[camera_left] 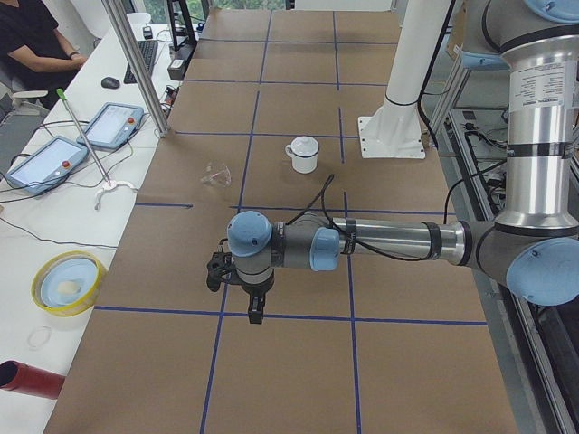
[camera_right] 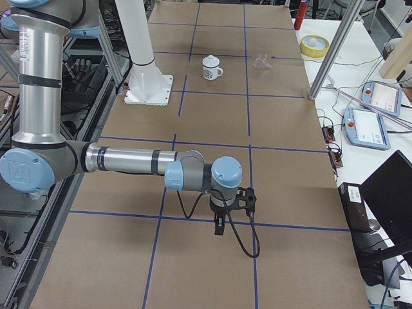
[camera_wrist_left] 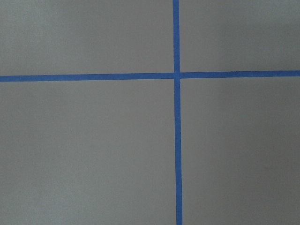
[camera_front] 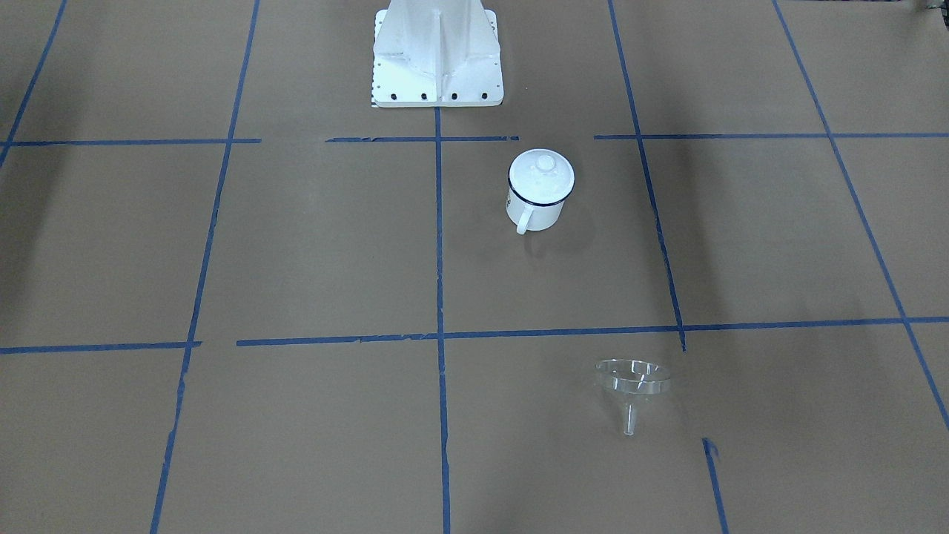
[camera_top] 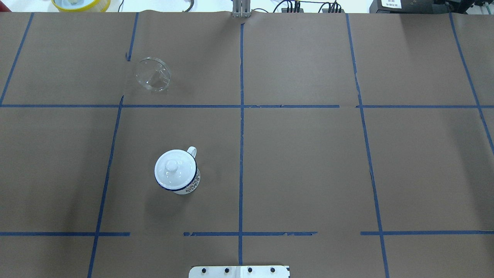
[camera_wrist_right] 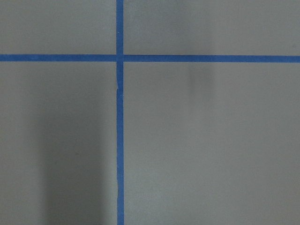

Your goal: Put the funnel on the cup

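Note:
The clear funnel [camera_front: 632, 377] lies tilted on the brown paper, far from the robot base; it also shows in the overhead view [camera_top: 153, 74]. The white cup [camera_front: 535, 213] with a dark blue rim stands upright nearer the base [camera_top: 191, 184]. A round white lid with a knob [camera_top: 174, 166] sits on top of it. My left gripper [camera_left: 255, 316] shows only in the exterior left view, over bare paper well away from both. My right gripper [camera_right: 220, 229] shows only in the exterior right view, also far off. I cannot tell whether either is open or shut.
The white robot pedestal [camera_front: 437, 59] stands behind the cup. Blue tape lines grid the paper. Beyond the far table edge are a yellow-rimmed bowl [camera_left: 68, 282], two teach pendants [camera_left: 113, 125] and a metal post [camera_left: 136, 63]. Both wrist views show only paper and tape.

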Action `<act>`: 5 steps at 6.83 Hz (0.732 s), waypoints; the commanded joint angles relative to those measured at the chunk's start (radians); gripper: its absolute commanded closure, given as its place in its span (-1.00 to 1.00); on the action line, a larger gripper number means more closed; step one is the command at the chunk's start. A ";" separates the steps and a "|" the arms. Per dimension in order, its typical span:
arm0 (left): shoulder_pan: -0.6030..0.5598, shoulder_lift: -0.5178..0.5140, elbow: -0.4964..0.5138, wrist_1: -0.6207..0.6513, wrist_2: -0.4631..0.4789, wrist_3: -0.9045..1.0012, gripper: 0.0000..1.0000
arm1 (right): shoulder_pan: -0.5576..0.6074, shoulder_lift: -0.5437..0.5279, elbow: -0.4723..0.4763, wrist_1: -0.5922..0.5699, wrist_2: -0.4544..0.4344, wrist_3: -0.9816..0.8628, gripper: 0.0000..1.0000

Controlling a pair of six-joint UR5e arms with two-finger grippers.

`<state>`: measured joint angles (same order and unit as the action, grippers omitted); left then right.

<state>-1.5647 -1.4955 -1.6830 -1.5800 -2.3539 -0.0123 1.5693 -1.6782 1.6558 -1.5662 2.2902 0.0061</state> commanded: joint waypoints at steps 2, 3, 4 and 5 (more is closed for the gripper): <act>0.002 0.000 0.003 -0.009 0.002 -0.002 -1.00 | 0.000 0.000 0.001 0.000 0.000 0.000 -1.00; 0.002 -0.002 0.000 -0.011 0.002 -0.003 -1.00 | 0.000 0.000 0.001 0.000 0.000 0.000 -1.00; 0.000 -0.046 -0.001 -0.017 0.005 -0.011 -1.00 | 0.000 0.000 -0.001 0.000 0.000 0.000 -1.00; -0.006 -0.077 -0.035 -0.012 0.008 -0.012 -1.00 | 0.000 0.000 -0.001 0.000 0.000 0.000 -1.00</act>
<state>-1.5658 -1.5355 -1.6919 -1.5935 -2.3488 -0.0209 1.5693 -1.6782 1.6558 -1.5662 2.2902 0.0061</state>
